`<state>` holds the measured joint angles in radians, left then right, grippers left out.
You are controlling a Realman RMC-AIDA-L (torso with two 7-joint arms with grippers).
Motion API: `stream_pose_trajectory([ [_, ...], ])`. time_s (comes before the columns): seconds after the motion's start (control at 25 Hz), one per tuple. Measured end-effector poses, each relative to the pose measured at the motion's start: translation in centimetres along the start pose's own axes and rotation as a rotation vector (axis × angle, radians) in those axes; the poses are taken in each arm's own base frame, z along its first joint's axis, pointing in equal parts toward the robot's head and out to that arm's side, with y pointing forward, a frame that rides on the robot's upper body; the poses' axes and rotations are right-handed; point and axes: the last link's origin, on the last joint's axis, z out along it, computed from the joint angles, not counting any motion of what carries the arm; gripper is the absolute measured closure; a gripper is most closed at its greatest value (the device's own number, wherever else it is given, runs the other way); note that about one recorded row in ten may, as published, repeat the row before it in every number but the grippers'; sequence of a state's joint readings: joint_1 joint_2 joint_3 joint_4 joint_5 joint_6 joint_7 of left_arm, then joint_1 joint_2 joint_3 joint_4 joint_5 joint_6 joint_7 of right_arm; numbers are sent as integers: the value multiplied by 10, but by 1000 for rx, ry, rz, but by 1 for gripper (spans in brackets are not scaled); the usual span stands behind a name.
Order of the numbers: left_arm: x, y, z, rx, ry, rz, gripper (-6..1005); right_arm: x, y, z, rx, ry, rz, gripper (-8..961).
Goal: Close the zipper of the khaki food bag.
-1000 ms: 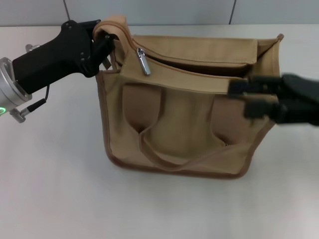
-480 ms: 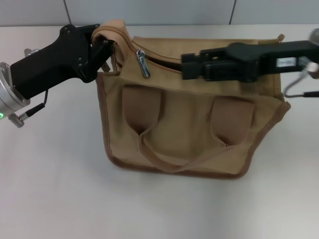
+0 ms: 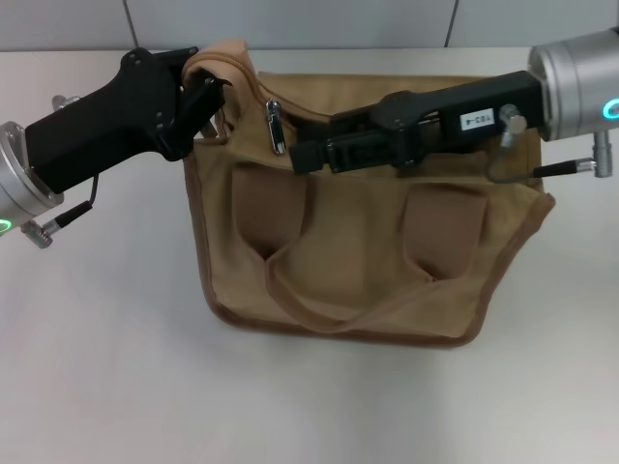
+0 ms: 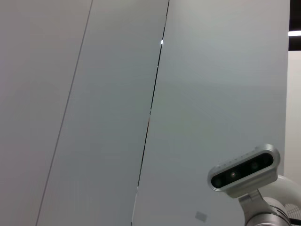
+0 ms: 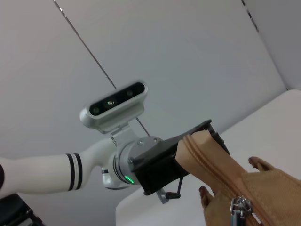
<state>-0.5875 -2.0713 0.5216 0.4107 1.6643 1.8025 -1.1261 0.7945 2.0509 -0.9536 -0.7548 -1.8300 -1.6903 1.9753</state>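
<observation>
The khaki food bag point(image 3: 358, 251) lies on the table with its handle patches and strap facing up. The zipper's silver slider point(image 3: 276, 126) sits near the bag's top left end, and the mouth to its right gapes open. My left gripper point(image 3: 205, 97) is shut on the bag's raised top left corner. My right gripper point(image 3: 302, 155) reaches in from the right over the bag's top, open, its tips just right of the slider and apart from it. The right wrist view shows the slider point(image 5: 239, 207), the bag corner point(image 5: 202, 146) and the left gripper point(image 5: 186, 155) pinching it.
The white table point(image 3: 106, 338) spreads around the bag, with a grey panelled wall point(image 3: 290, 19) behind it. The left wrist view shows only the wall and the right arm's wrist camera point(image 4: 244, 172).
My right gripper has swept left across the bag's top, from the right edge to just beside the slider. The left gripper has kept its hold on the corner.
</observation>
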Motion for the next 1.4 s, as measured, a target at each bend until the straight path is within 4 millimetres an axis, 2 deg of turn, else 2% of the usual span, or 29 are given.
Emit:
stream_pose_trajectory([
  [0.48, 2, 3, 13, -50, 21, -11, 994, -11, -1, 14, 25, 14, 32, 468],
  [0.88, 1, 5, 25, -78, 39, -32, 992, -10, -2, 25, 45, 25, 30, 492],
  [1.08, -2, 7, 33, -76, 73, -40, 991, -8, -4, 24, 57, 10, 43, 514],
  [1.4, -1, 3, 32, -37, 106, -42, 989, -2, -9, 20, 88, -21, 66, 566],
])
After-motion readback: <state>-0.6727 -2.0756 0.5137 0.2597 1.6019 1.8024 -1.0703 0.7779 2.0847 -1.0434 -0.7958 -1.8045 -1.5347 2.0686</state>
